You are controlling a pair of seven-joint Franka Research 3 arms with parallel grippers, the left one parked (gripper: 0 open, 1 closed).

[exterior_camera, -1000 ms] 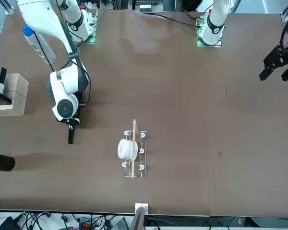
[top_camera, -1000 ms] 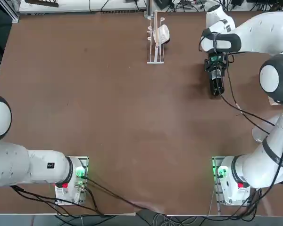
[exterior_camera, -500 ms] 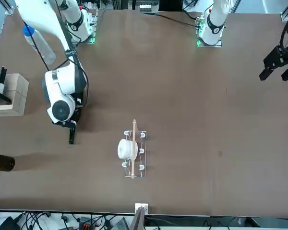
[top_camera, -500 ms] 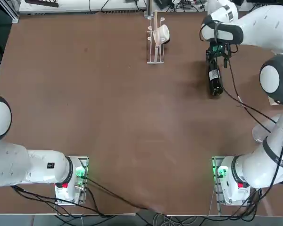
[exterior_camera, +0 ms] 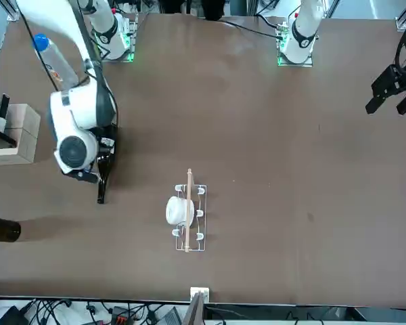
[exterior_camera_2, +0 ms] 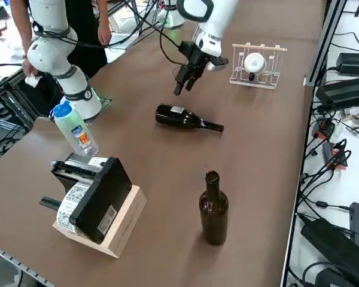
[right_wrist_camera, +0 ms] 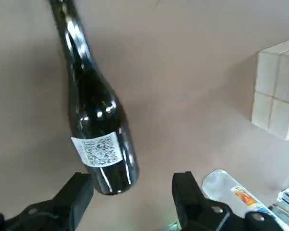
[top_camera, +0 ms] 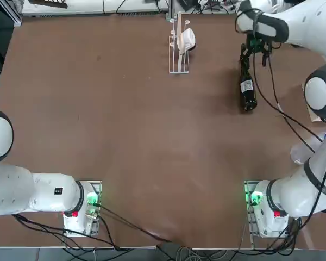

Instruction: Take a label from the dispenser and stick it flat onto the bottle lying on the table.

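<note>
Right jaws withdrawn, white label (right_wrist_camera: 100, 150) on bottle (right_wrist_camera: 95, 103)

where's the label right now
The label is on the dark bottle lying on the table, near its base end; in the right wrist view the open right claw is beside that end.

QR-type code on white label (right_wrist_camera: 100, 149), on dark btl (right_wrist_camera: 89, 106).
</note>
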